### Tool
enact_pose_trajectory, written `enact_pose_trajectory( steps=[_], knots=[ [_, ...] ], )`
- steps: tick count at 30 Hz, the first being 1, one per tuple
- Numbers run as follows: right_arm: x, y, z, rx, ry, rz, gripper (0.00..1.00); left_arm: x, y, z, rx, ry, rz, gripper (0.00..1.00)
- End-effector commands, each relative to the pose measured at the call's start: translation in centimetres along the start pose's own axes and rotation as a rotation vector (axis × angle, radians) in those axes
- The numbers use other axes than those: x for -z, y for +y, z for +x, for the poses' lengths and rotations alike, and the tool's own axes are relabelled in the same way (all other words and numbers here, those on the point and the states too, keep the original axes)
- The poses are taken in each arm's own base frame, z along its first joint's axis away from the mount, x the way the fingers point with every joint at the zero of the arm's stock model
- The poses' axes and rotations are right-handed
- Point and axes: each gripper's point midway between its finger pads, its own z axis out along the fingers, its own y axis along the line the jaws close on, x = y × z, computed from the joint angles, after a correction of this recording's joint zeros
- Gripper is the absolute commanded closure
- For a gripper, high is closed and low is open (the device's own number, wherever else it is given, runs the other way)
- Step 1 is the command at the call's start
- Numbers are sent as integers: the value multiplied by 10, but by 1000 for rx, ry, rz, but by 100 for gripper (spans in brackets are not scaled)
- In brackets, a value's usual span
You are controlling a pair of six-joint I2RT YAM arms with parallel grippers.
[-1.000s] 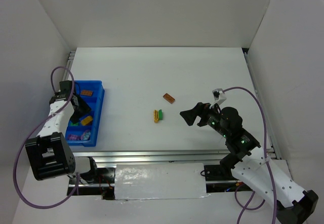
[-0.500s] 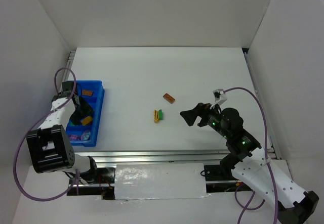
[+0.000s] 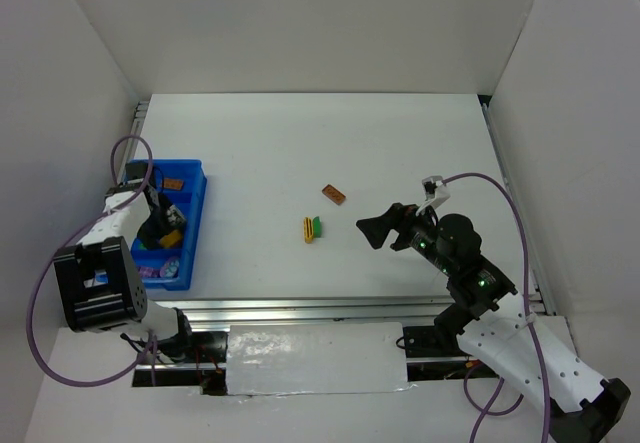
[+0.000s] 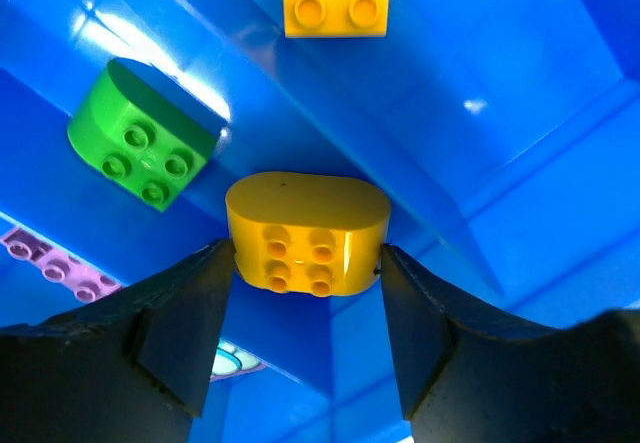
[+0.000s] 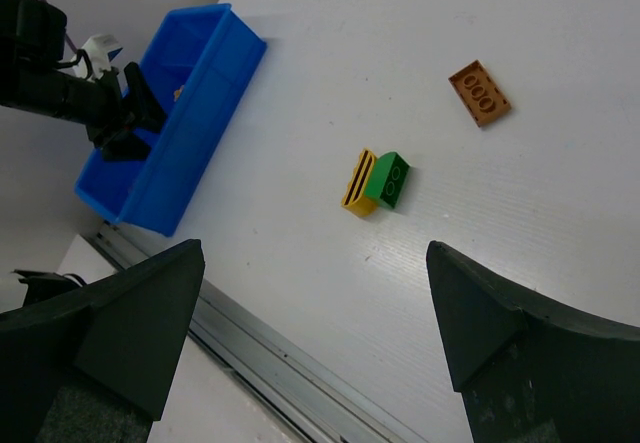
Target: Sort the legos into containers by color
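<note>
1. The left gripper (image 4: 305, 255) is clamped on a yellow rounded brick (image 4: 307, 233). One dark finger presses each end of it, and its studs face the wrist camera.
2. The held brick sits low inside the blue tray (image 4: 520, 113), close to a blue divider (which compartment it is over cannot be told).
3. Around it in the tray lie a green rounded brick (image 4: 140, 148) to the left in the wrist view, and a yellow square brick (image 4: 335, 1) past a divider at the top of that view. A purple flat piece (image 4: 55, 263) is at the lower left edge.
4. From the overhead camera the left gripper (image 3: 155, 225) reaches down into the middle of the tray (image 3: 196, 198), which lies at the table's left side. A brown-orange piece (image 3: 172, 183) is in its far compartment and purple pieces (image 3: 155, 271) are in its near one.
5. The right gripper (image 5: 315, 253) holds nothing; its fingers are spread wide above the white table (image 5: 560, 213).
6. Just ahead of it a loose yellow brick (image 5: 357, 183) and a loose green brick (image 5: 388, 181) lie touching side by side. A loose brown-orange brick (image 5: 479, 93) lies apart from them, farther out.
7. Overhead, the right gripper (image 3: 372, 230) hovers to the right of the pair, well apart from the tray.
</note>
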Motion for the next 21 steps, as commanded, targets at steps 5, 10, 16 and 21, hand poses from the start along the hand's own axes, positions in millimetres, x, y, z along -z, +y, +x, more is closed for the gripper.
enact_pose_trajectory(
  steps=[5, 10, 16, 21],
  knots=[
    [3, 8, -9, 11, -43, -24, 0, -9, 3, 10, 15, 39, -40, 25],
    [3, 9, -9, 12, -42, -27, 0, -7, 3, 9, 19, 24, -48, 26],
    [2, 8, -9, 10, -44, -25, 1, -8, 2, 8, 20, 20, -49, 46],
    [2, 8, -8, 10, -44, -23, 0, -7, -1, 5, 29, 11, -30, 78]
  ],
)
